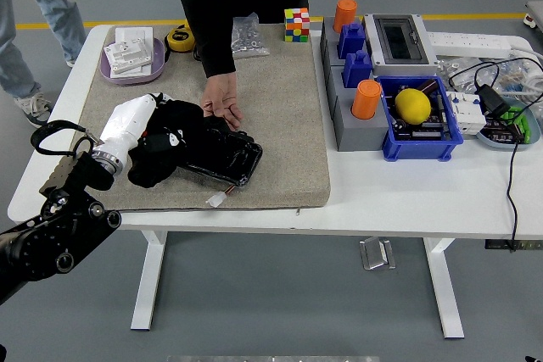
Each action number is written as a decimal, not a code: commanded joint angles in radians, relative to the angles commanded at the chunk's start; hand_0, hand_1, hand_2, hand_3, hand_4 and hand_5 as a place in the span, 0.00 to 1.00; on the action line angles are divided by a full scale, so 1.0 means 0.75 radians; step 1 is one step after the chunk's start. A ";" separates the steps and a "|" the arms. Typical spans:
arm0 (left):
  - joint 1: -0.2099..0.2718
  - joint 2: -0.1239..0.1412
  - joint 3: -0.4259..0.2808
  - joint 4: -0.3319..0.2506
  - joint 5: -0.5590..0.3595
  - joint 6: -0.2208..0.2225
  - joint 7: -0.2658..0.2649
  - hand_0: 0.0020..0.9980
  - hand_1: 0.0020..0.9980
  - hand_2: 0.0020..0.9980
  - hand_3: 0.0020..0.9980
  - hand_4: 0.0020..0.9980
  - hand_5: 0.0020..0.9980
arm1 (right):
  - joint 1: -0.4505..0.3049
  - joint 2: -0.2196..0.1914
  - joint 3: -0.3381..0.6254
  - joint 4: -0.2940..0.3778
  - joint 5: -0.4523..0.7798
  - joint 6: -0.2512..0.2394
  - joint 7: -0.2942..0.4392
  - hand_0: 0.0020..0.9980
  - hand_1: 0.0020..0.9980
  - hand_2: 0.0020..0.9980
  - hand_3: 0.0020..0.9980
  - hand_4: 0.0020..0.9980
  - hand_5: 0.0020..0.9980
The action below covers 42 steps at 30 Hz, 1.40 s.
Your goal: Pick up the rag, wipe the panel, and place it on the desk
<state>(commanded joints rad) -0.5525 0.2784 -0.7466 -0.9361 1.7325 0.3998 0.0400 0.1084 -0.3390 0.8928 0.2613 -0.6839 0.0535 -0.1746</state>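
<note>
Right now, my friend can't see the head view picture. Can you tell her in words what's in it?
The robot's left hand presses a black rag onto a shiny black panel lying on a tan mat. A person's hand steadies the panel's far edge. To the right sit grey and blue bins holding orange cups and a yellow ball.

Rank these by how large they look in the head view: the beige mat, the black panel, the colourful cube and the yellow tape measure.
1. beige mat, by far the largest.
2. black panel, partly covered by the rag.
3 and 4. colourful cube and yellow tape measure: both small and alike in size, so I will not rank them.
</note>
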 joint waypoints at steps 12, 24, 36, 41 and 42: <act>-0.031 -0.021 0.098 -0.090 0.010 -0.031 0.026 0.23 0.23 0.50 0.37 0.29 0.00 | 0.000 -0.011 -0.016 -0.005 0.004 0.008 -0.002 0.72 0.62 0.67 0.58 0.97 0.53; -0.067 -0.026 0.208 -0.142 0.009 -0.046 0.035 0.23 0.22 0.50 0.37 0.30 0.00 | 0.005 -0.024 -0.036 -0.016 0.025 0.017 -0.006 0.72 0.62 0.67 0.58 0.97 0.53; -0.091 -0.041 0.267 -0.220 0.014 -0.061 0.050 0.23 0.22 0.50 0.37 0.30 0.00 | 0.009 -0.026 -0.038 -0.015 0.030 0.019 -0.007 0.72 0.62 0.67 0.58 0.97 0.53; -0.096 -0.042 0.274 -0.226 0.019 -0.061 0.058 0.23 0.22 0.50 0.37 0.30 0.00 | 0.009 -0.026 -0.045 -0.015 0.033 0.020 -0.007 0.72 0.62 0.67 0.58 0.97 0.53; -0.096 -0.042 0.274 -0.225 0.018 -0.061 0.058 0.23 0.22 0.50 0.37 0.30 0.00 | 0.009 -0.027 -0.046 -0.015 0.034 0.020 -0.007 0.72 0.62 0.67 0.58 0.97 0.53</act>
<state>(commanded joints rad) -0.6243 0.2470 -0.5408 -1.1049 1.7459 0.3540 0.0838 0.1154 -0.3589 0.8586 0.2499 -0.6586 0.0683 -0.1801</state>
